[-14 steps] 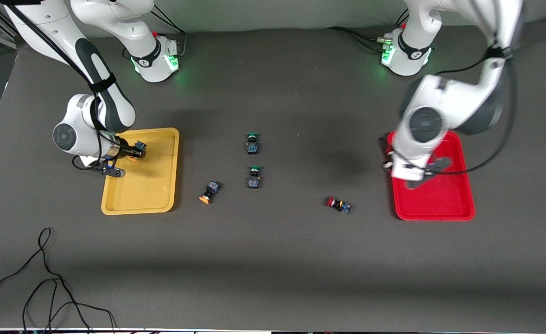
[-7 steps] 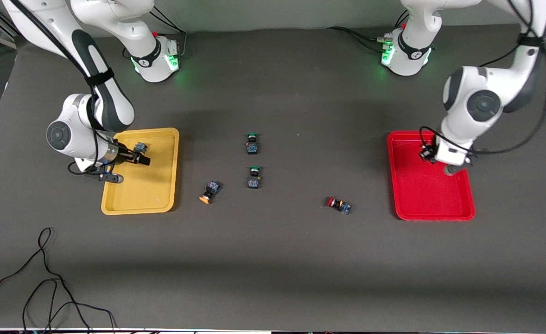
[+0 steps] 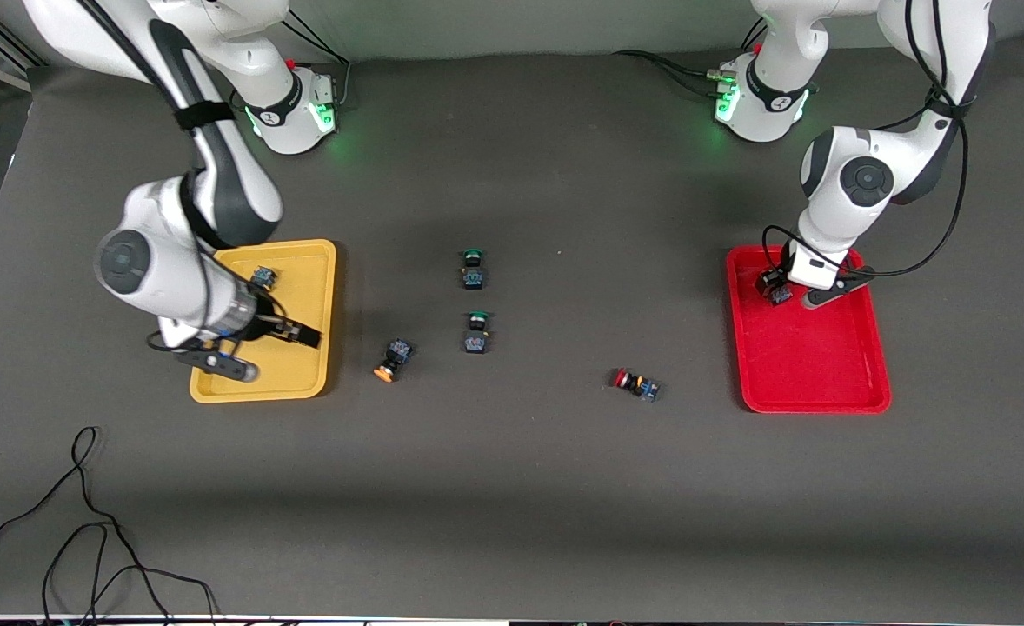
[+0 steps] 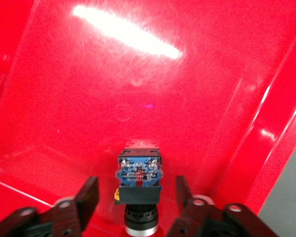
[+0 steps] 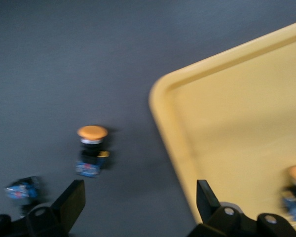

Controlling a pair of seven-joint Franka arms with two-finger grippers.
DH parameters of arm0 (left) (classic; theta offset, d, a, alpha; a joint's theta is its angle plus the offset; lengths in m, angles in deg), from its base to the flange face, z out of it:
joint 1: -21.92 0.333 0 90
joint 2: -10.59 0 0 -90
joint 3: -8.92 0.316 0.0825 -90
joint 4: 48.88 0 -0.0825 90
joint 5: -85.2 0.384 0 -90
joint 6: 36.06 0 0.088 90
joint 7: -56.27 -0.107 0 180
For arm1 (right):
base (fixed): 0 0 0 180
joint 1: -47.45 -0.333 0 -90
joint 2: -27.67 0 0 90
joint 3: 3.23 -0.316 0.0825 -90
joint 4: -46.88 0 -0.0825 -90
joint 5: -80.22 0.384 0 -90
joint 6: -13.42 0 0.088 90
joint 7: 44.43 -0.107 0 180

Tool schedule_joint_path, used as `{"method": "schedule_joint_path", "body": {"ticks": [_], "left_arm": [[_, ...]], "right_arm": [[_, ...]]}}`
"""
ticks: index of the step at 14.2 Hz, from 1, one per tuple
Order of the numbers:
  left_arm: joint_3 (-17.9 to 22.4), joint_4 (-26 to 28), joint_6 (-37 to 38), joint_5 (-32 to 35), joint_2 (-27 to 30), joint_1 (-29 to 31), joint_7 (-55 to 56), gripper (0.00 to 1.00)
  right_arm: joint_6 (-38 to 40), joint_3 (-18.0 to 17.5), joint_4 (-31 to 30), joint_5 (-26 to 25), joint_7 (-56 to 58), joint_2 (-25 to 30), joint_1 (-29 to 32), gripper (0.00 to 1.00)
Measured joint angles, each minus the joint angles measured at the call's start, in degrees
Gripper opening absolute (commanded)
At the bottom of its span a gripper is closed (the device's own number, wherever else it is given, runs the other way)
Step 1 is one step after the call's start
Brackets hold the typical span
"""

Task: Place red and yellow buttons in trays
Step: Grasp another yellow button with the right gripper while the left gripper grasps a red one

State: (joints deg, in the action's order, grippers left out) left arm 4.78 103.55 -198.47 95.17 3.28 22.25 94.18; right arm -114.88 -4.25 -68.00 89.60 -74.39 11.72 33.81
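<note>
My left gripper (image 3: 778, 289) is low in the red tray (image 3: 825, 374), at the corner farthest from the front camera. Its fingers are open. A button with a black-and-blue body (image 4: 139, 180) sits between them in the left wrist view, with a gap on each side. My right gripper (image 3: 293, 334) is open and empty over the yellow tray's (image 3: 256, 382) edge nearest the table's middle. One yellow button (image 3: 262, 278) lies in the yellow tray. Another yellow button (image 3: 392, 359) lies on the table and shows in the right wrist view (image 5: 92, 148). A red button (image 3: 635, 383) lies on the table.
Two green-capped buttons (image 3: 473, 268) (image 3: 475, 333) stand in the middle of the table, one nearer the front camera than the other. A black cable (image 3: 86, 539) loops on the table at the right arm's end, near the front camera.
My right gripper let go of a yellow button in the yellow tray and moved toward the tray's middle-side edge. My left arm swung to the red tray's corner, its fingers now open around a button.
</note>
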Motion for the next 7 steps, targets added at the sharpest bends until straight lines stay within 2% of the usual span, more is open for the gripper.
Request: {"method": "schedule_joint_path", "body": {"ticks": [2, 4, 5, 7], "left_arm": [[-0.2, -1.8, 2.3, 0.0, 1.3, 0.0, -0.1, 1.00], [-1.4, -7.2, 10.6, -0.1, 2.5, -0.5, 0.2, 1.00], [-2.3, -11.8, 16.9, -0.2, 2.5, -1.5, 1.4, 1.00], [-3.8, -23.6, 28.8, -0.5, 0.2, -5.2, 5.8, 1.00]], "right_arm": [[-0.2, -4.0, 3.4, -2.6, -7.2, -4.6, -0.6, 1.00], [-0.3, -6.9, 5.6, -9.6, -13.7, -8.5, -1.1, 1.00], [-0.6, -7.8, 6.0, -11.9, -15.8, -10.0, -1.2, 1.00], [-2.6, -8.2, 6.1, -13.4, -17.8, -12.6, -1.1, 1.00]]}}
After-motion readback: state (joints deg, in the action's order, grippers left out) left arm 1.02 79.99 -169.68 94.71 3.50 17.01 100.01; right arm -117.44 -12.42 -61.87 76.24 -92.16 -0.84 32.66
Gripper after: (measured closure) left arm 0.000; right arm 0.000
